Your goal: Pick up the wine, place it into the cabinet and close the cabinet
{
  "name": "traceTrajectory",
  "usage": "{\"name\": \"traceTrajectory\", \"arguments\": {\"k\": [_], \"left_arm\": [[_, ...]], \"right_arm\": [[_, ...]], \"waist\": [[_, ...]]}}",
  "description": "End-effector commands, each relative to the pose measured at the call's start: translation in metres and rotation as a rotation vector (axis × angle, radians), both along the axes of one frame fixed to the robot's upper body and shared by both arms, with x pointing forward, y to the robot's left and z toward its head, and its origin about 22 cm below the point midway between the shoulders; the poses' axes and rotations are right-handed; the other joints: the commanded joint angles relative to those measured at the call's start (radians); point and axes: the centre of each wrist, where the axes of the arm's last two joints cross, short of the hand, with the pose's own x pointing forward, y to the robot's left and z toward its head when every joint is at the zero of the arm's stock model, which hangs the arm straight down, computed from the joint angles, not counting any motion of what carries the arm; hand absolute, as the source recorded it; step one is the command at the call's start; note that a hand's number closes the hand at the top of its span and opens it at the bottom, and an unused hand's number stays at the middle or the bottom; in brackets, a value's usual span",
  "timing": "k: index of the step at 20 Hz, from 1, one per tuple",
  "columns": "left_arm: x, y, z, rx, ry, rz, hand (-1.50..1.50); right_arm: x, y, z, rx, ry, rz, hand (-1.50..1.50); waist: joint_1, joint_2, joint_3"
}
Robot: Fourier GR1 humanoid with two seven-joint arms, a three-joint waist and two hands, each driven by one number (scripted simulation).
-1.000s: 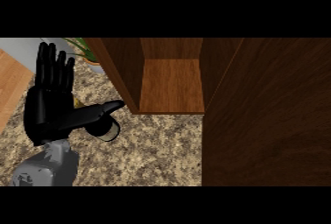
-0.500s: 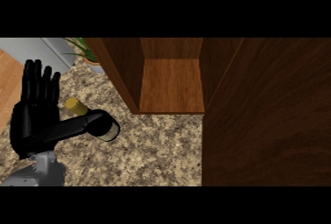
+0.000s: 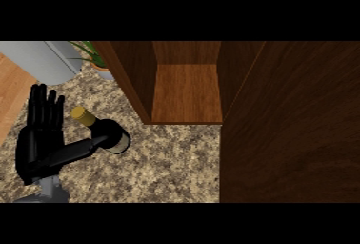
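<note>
The wine bottle stands on the speckled counter, dark with a yellow cap, seen from above. My left hand is just left of it, open with straight fingers pointing up the view; its thumb reaches across to the bottle's near side. The wooden cabinet is open to the right of the bottle, showing a bare shelf. Its door fills the right side of the view. My right hand does not show.
A grey rounded appliance and a potted plant sit at the back left. A light wooden surface borders the counter on the left.
My left hand has drifted left and lower in the view, uncovering the wine bottle that it hid before. The cabinet and its door have not moved.
</note>
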Motion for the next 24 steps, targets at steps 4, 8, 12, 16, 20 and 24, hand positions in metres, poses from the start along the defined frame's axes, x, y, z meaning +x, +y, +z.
{"name": "traceTrajectory", "arguments": {"k": [4,8,12,16,20,24], "left_arm": [[-0.018,0.037,-0.016,-0.014,0.026,0.009,-1.5],[-0.025,0.03,-0.055,-0.003,0.058,0.015,-1.5],[-0.018,0.036,-0.067,0.015,0.076,0.031,-1.5],[-0.016,0.024,-0.095,-0.001,0.072,0.007,-1.5],[-0.011,0.053,-0.111,-0.004,0.088,0.005,-1.5],[-0.014,0.052,-0.124,-0.03,0.11,-0.018,-1.5]], "right_arm": [[-0.008,-0.005,-0.002,-0.011,-0.011,0.009,-1.5],[-0.01,0.004,-0.005,-0.01,-0.007,0.014,-1.5],[-0.015,-0.001,-0.01,-0.015,0.018,0.017,-1.5],[-0.018,-0.002,-0.009,-0.022,-0.004,0.027,-1.5],[-0.006,0.012,0.001,0.0,-0.008,0.007,-1.5],[-0.007,0.021,0.003,0.002,-0.007,0.01,-1.5]], "waist": [[0.0,0.0,0.0],[0.0,0.0,0.0],[-0.002,0.0,0.0],[-0.004,0.0,0.0],[-0.002,0.001,0.0],[-0.001,0.0,0.0]]}}
